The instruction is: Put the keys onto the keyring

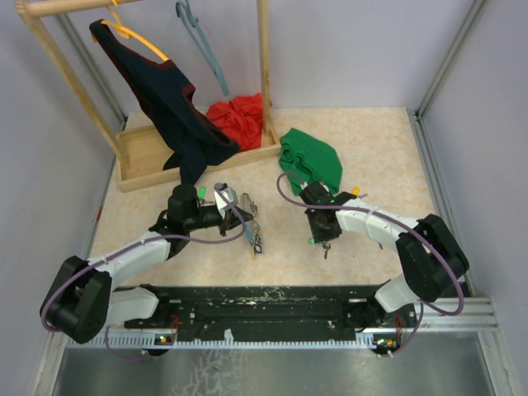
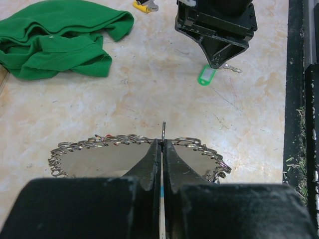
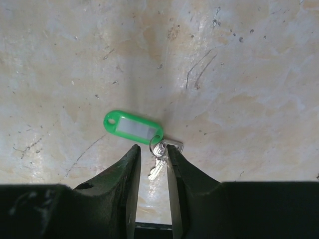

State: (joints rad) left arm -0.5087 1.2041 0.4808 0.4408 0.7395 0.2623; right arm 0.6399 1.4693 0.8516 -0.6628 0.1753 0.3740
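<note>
Jaws of the right gripper [image 3: 152, 148] stand slightly apart astride the key [image 3: 155, 168], tag [image 3: 133, 128] at ten o'clock; close squarely, I'd say. The left gripper [image 2: 163, 143] pinches the keyring [image 2: 124, 139].

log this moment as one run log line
left end effector: shut on keyring wire | right end effector: fingers straddling green-tagged key, grip unclear | yellow-tagged key: lying apart, untouched

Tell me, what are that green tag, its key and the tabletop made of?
The green tag looks like plastic: glossy, slightly translucent green around a pale label window. The key seems to be metal, silvery with bright glints. The tabletop is harder to judge: a smooth, pale, marbled surface with fine scratches, perhaps stone-look laminate.
</note>
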